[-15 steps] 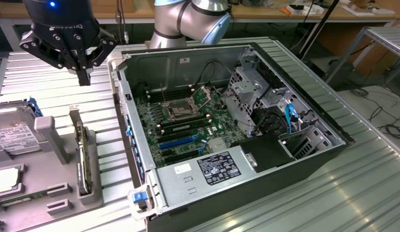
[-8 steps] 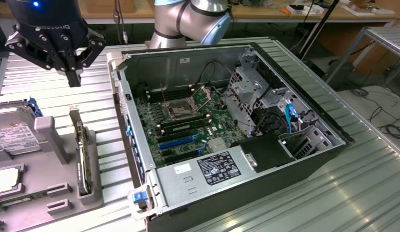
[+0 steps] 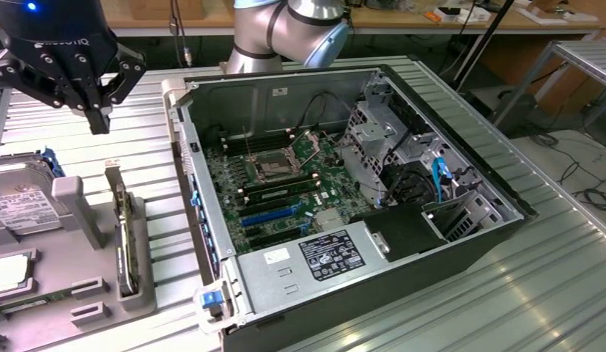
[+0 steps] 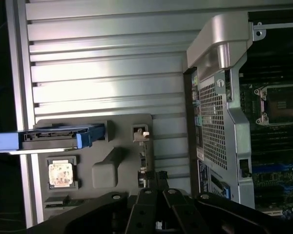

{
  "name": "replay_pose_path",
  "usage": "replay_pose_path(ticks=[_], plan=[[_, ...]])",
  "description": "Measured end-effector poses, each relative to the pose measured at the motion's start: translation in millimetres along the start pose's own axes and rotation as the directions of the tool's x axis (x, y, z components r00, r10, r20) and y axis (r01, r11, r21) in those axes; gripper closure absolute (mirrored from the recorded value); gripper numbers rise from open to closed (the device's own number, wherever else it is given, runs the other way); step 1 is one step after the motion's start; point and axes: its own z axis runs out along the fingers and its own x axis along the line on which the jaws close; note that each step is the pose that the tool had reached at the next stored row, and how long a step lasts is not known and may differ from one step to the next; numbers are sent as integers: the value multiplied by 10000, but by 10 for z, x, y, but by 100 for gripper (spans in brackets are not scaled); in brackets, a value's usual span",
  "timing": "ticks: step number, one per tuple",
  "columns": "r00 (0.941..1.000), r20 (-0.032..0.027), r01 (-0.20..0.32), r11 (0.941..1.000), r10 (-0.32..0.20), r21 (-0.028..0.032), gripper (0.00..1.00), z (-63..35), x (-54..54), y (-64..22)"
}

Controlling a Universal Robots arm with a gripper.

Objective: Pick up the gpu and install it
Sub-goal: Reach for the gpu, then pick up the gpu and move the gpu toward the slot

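Currently gpu (image 3: 123, 235) stands on edge in grey holder tray (image 3: 146, 257), beside open computer case (image 3: 244, 95). Your gripper (image 3: 97, 121) hangs above tray, jaws fully closed, empty. Risk: descending closed, fingertips strike card's top edge, tilting or jamming it.

Light from above makes soft white glare on the ribbed silver metal bench (image 3: 537, 293) in both views; inside the open grey metal computer case (image 4: 219, 117) it is dim and shadowed

Glossy ribbed metal table (image 3: 542, 293)
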Motion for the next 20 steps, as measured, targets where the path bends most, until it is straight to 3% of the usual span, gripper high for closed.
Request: replay_pose_path(ticks=[9,20], plan=[[10000,1,-1,10000,1,-1,89,-4,182,-22],[10000,0,-1,10000,1,0,89,-5,190,-23]])
